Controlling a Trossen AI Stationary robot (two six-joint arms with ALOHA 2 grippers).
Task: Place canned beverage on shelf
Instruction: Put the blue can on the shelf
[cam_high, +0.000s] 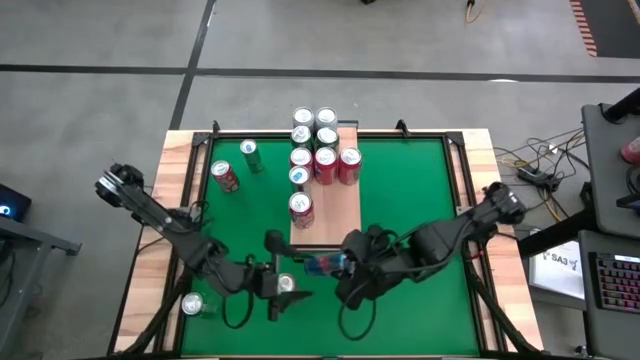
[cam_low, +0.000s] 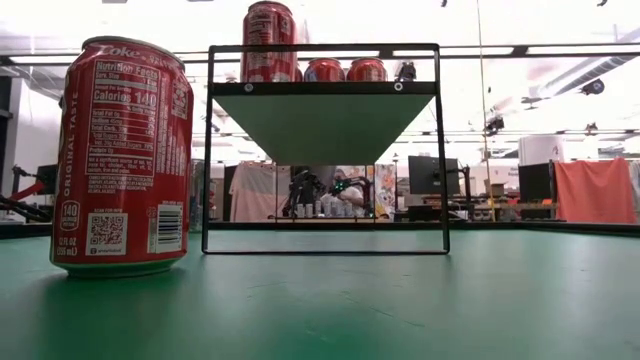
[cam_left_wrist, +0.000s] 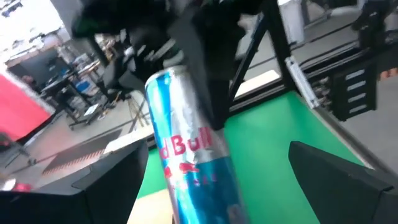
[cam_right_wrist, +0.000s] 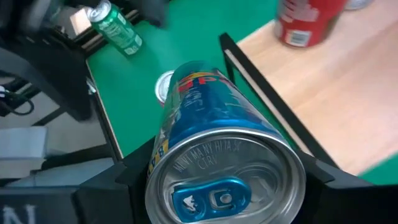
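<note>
1. Right hand (cam_high: 335, 264) is clamped on a blue Red Bull can (cam_right_wrist: 214, 149), held on its side just off the near end of the shelf (cam_high: 345, 215).
2. Left hand (cam_high: 275, 290) stands apart, fingers wide, close beside that can.
3. Shelf carries several upright cans; a red Coke can (cam_high: 225, 177) stands on the green desk (cam_high: 420, 200).
</note>
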